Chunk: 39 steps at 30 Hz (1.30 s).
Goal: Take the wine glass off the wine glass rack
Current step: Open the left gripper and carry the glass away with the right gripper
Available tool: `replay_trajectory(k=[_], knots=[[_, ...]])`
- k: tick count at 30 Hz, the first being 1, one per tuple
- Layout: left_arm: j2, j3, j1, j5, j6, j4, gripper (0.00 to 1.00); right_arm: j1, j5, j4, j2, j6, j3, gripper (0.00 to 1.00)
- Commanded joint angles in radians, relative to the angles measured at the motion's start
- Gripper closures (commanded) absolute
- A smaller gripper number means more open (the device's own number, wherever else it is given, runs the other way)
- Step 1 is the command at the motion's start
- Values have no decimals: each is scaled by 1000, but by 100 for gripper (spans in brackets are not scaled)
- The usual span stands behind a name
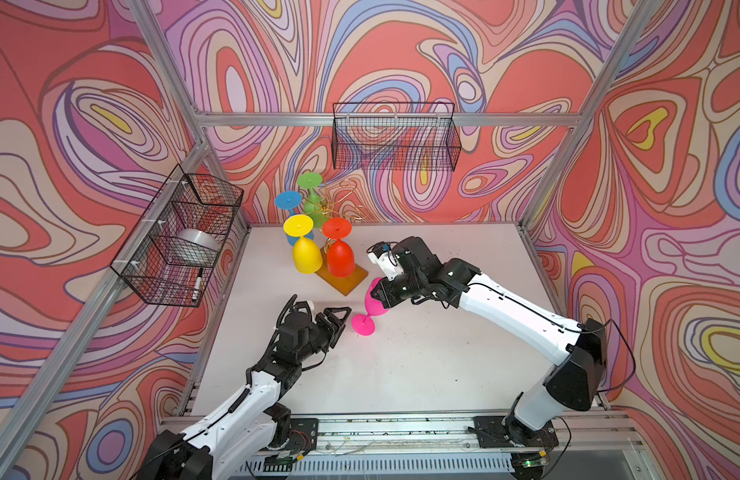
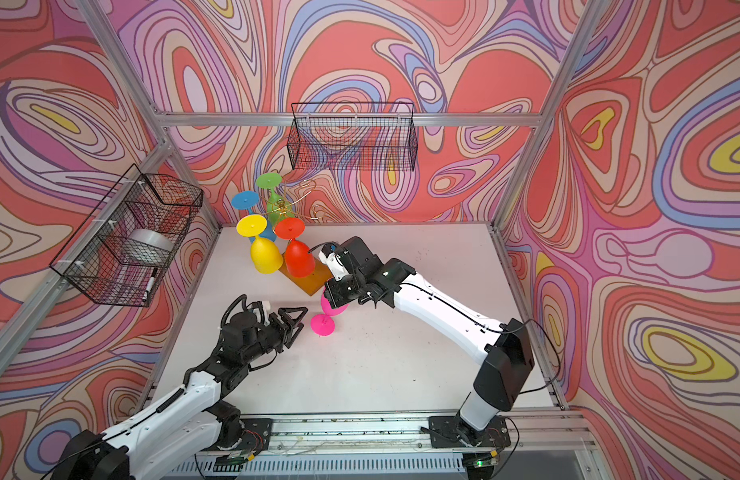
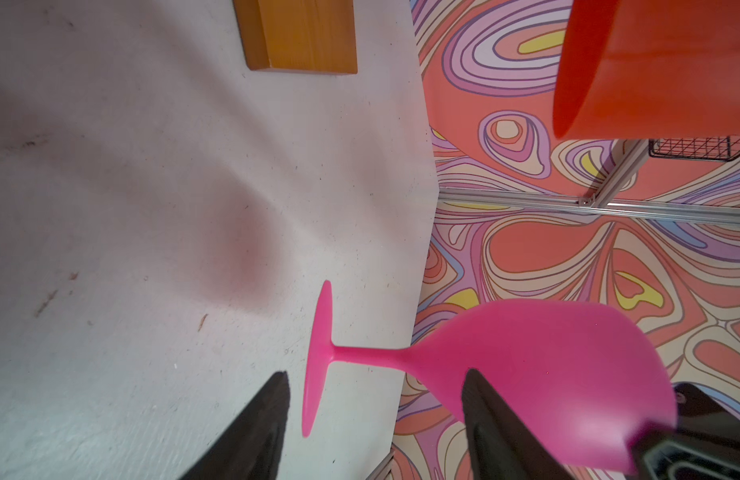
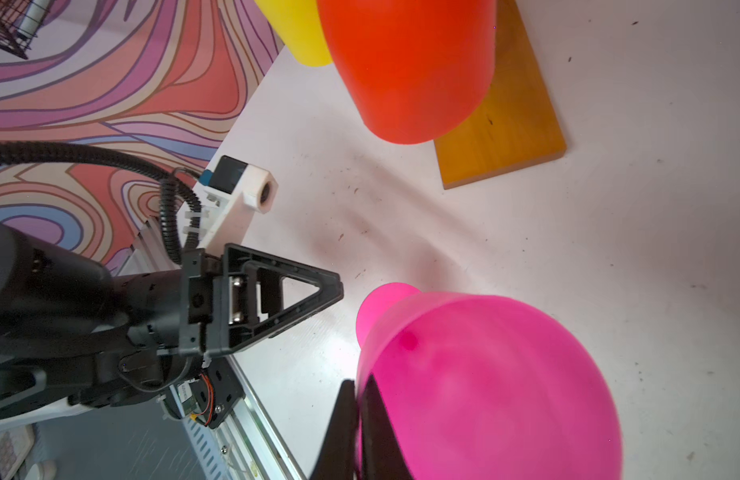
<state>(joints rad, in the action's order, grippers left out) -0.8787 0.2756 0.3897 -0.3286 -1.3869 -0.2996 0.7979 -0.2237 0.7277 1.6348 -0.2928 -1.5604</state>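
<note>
The pink wine glass [image 1: 375,306] [image 2: 331,308] hangs tilted low over the white table, foot toward the front left. My right gripper [image 1: 379,292] [image 4: 360,380] is shut on the bowl's rim wall [image 4: 484,386], one finger inside and one outside. My left gripper [image 1: 342,323] [image 3: 376,374] is open beside the foot [image 3: 318,357], both its fingers to the left of the foot and nothing between them. The wine glass rack [image 1: 324,204] stands at the back left, a gold wire tree on an amber base [image 1: 346,279] [image 4: 505,137].
Yellow [image 1: 306,258], red [image 1: 340,260], blue [image 1: 288,200] and green [image 1: 310,181] glasses hang upside down on the rack. A black wire basket [image 1: 395,137] hangs on the back wall. Another basket [image 1: 181,237] on the left wall holds a silver roll and a marker.
</note>
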Motion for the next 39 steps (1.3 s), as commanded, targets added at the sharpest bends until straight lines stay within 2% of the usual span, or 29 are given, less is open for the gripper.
replay_trajectory(k=[1, 9, 17, 23, 27, 30, 39], knots=[[39, 43, -5, 21, 82, 77, 22, -37, 111, 43, -27, 17, -32, 100], [108, 168, -7, 27, 274, 286, 1, -222, 214, 20, -92, -18, 8, 100], [125, 309, -7, -2, 442, 426, 0, -450, 245, 47, -19, -17, -86, 100], [160, 463, -6, 37, 645, 632, 0, -562, 339, 92, 113, 3, -209, 100], [176, 565, -5, 70, 764, 717, 0, -672, 358, 105, 185, 0, -284, 100], [172, 626, -6, 76, 844, 750, 0, -728, 400, 128, 234, 25, -350, 100], [157, 723, -5, -9, 1059, 758, 1, -861, 367, 170, 391, 108, -539, 100]])
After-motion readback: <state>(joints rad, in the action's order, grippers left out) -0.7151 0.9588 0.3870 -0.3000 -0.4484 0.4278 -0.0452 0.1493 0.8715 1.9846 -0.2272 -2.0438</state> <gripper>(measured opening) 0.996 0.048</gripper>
